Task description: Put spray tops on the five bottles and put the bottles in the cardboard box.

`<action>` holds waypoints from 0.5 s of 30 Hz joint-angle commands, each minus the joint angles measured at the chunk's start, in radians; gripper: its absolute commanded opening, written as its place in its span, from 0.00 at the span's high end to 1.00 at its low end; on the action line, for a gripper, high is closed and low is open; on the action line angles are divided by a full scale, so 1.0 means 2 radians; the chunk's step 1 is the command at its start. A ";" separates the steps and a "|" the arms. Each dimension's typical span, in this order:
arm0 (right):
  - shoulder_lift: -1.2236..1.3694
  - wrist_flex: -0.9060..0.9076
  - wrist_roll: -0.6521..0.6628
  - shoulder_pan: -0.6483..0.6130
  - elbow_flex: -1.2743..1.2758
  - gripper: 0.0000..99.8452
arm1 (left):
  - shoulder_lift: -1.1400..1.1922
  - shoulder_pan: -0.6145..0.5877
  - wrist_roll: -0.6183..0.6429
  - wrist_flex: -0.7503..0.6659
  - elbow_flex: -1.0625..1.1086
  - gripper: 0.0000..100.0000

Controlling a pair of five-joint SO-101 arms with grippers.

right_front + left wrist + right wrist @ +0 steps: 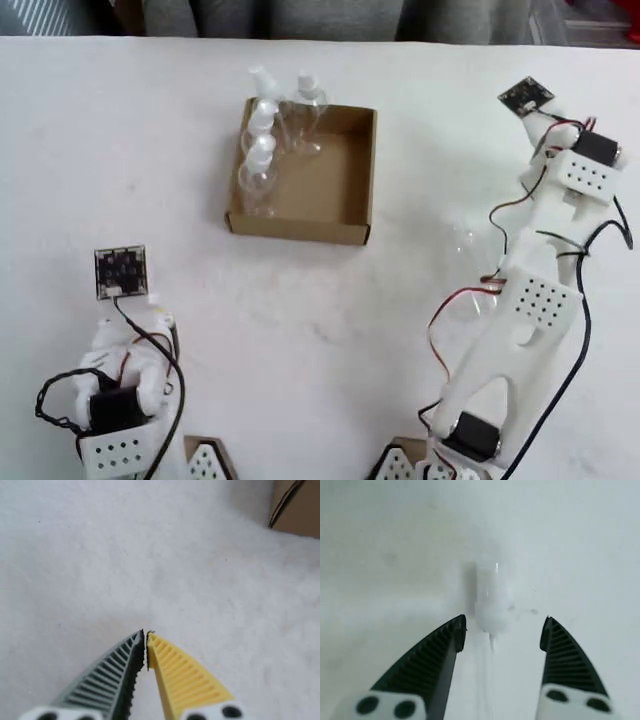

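White spray top [492,597], seen from the wrist, faces the wide-open right hand [505,620]; left hand [146,635] closed, empty

Both arms are white printed plastic, with perforated plates and black servo blocks. The left arm [118,405] trails looped black cables. The right arm [530,310] carries red and black wires. A small dark circuit board [120,272] tops each wrist. The left end effector [146,636] pairs one dark grey ribbed finger with a yellow one. The right end effector [504,622] has two black ones. All sit on white bases with round holes.
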 commanded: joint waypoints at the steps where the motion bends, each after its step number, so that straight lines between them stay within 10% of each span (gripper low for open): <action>1: 0.031 0.001 0.004 -0.003 -0.065 0.78 | -0.003 0.004 0.001 -0.005 -0.001 0.98; 15: 0.059 -0.020 0.046 -0.004 -0.072 0.97 | -0.003 0.004 0.001 -0.005 -0.001 0.98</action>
